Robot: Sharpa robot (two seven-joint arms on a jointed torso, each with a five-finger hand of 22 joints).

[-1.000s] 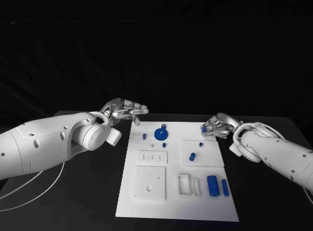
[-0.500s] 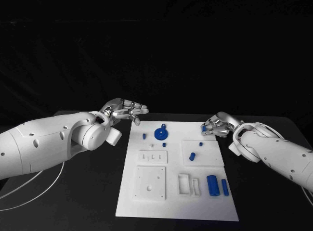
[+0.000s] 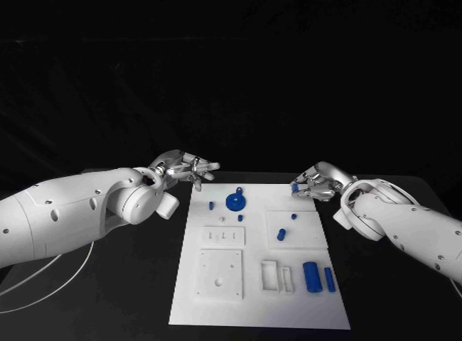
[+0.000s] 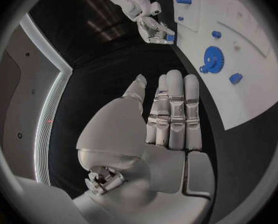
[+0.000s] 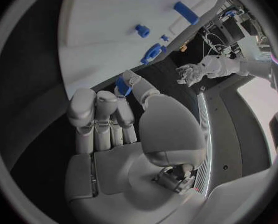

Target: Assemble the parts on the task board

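The white task board [image 3: 221, 298] lies mid-table. A blue gear [image 3: 235, 201] stands near its far end, with small blue pegs [image 3: 280, 233] behind the middle and two blue cylinders [image 3: 312, 275] at the near right. My right hand [image 3: 317, 183] hovers over the board's far right corner and pinches a small blue part [image 3: 295, 187] between thumb and a finger; the right wrist view shows that part [image 5: 122, 85] at the fingertips [image 5: 128, 79]. My left hand [image 3: 186, 168] hangs off the board's far left corner, fingers straight and together [image 4: 173, 112], holding nothing.
Raised white blocks sit on the board: a square plate [image 3: 221, 272] at the near left, a small slotted one [image 3: 225, 235] above it, a frame [image 3: 276, 275] beside the cylinders. Black table [image 3: 119, 284] lies on both sides. The left forearm [image 3: 77, 213] spans the left side.
The camera has shifted slightly. My left hand has closed a little. My right hand has risen a little above the board's corner, still pinching the blue part.
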